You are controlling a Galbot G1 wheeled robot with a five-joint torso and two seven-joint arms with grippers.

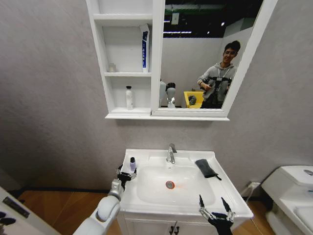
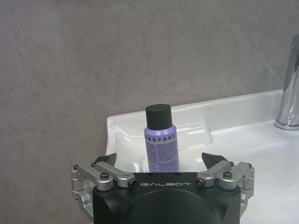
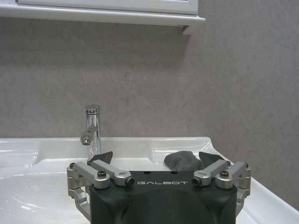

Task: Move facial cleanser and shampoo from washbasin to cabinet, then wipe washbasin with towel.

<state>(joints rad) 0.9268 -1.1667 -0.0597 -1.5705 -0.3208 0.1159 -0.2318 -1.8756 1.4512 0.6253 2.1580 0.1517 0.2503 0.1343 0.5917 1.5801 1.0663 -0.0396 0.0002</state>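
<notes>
The left hand (image 1: 125,175) sits at the washbasin's (image 1: 146,203) back left corner with its fingers spread apart, and a small purple bottle with a black cap (image 1: 132,164) stands upright on the rim just beyond them. In the left wrist view that bottle (image 2: 160,138) rises between the two open fingertips (image 2: 106,158), but whether they touch it cannot be told; the ledge (image 2: 224,126) it stands on runs toward the chrome faucet (image 2: 289,93). The right hand (image 1: 214,206) hovers over the washbasin's front right edge, fingers likewise apart and holding nothing. From the right wrist view, the dark grey towel (image 3: 183,160) lies crumpled on the far rim ahead of that hand (image 3: 155,157), beside the faucet (image 3: 92,128). In the head view the towel (image 1: 206,168) rests at the back right corner of the washbasin, right of the faucet (image 1: 171,153), and the red-ringed drain (image 1: 170,184) sits in the middle of the bowl. Above on the wall, the cabinet (image 1: 108,73) already holds a white tube with a blue label (image 1: 145,48) standing on its middle shelf and a white bottle (image 1: 129,98) on the lowest shelf, next to the mirror (image 1: 205,54).
</notes>
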